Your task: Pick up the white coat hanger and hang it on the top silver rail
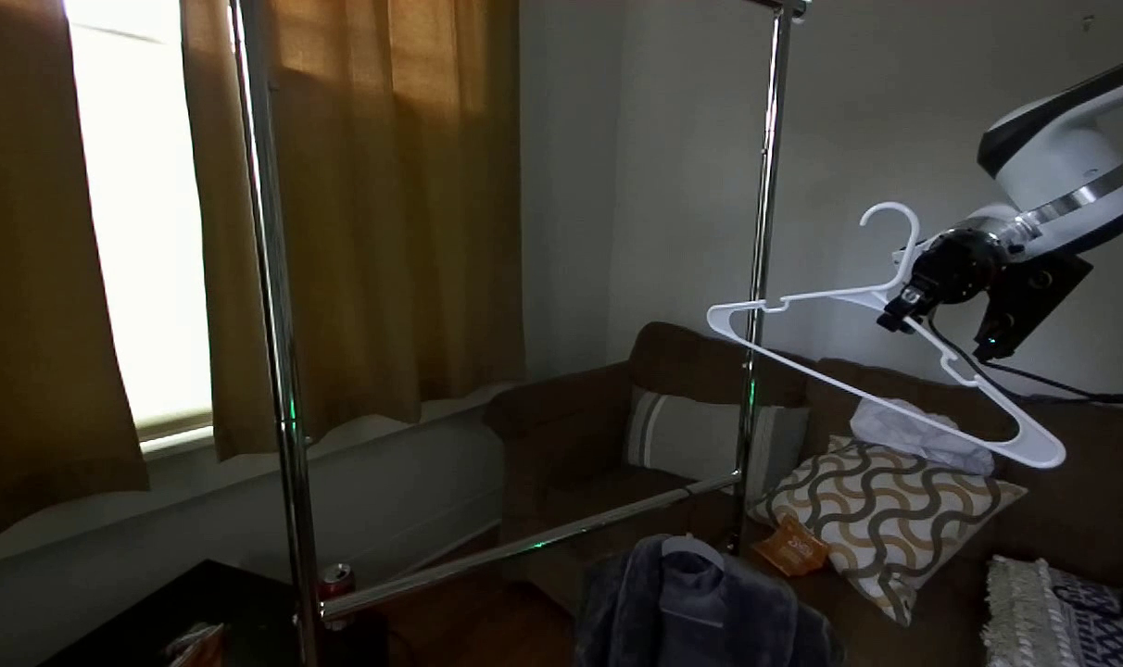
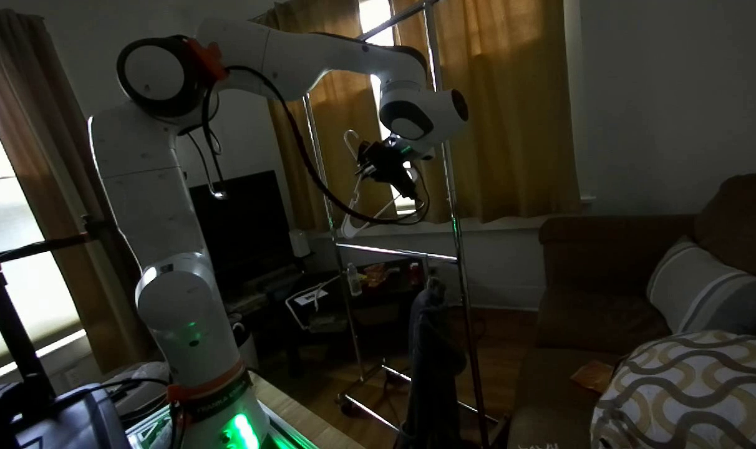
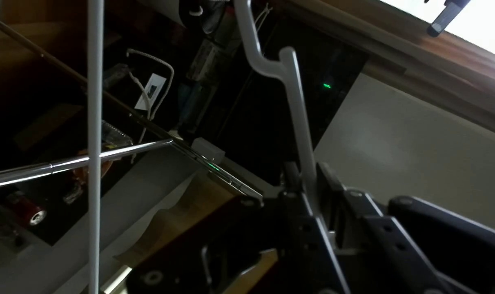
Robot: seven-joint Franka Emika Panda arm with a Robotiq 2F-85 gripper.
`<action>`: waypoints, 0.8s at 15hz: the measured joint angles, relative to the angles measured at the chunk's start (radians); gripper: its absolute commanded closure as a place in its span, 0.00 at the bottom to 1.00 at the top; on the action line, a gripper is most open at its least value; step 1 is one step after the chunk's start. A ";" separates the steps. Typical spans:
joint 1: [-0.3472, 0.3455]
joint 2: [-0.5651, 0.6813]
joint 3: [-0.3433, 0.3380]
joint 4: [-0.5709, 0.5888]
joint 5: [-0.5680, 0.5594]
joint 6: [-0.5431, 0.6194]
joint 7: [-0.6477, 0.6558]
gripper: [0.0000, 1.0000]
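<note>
The white coat hanger (image 1: 867, 393) is in the air, hook up, slightly tilted with its right end lower in an exterior view. My gripper (image 1: 900, 318) is shut on its shoulder just below the hook; this also shows in an exterior view (image 2: 362, 169). In the wrist view the fingertips (image 3: 308, 173) pinch the hanger's arm (image 3: 298, 102), and its bottom bar runs down the left side. The top silver rail (image 2: 395, 21) shows above the hanger in an exterior view; only its end (image 1: 776, 4) shows at the top edge elsewhere. It is out of the wrist view.
The rack's tall poles (image 1: 763, 204) stand beside the hanger; its left end overlaps one pole in view. A lower crossbar (image 1: 534, 545) joins them. A grey garment (image 2: 433, 362) is at the rack. A sofa (image 2: 562, 274) with cushions, curtains and a dark table (image 1: 209, 602) stand around.
</note>
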 measured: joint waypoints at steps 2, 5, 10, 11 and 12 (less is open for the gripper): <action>0.004 0.000 0.000 0.003 0.018 0.000 -0.004 0.96; 0.019 0.000 0.001 0.024 0.117 -0.010 -0.002 0.96; 0.047 0.002 0.003 0.091 0.300 -0.026 0.054 0.96; 0.054 0.003 0.005 0.109 0.324 -0.025 0.074 0.96; 0.063 0.005 0.008 0.127 0.341 -0.024 0.096 0.96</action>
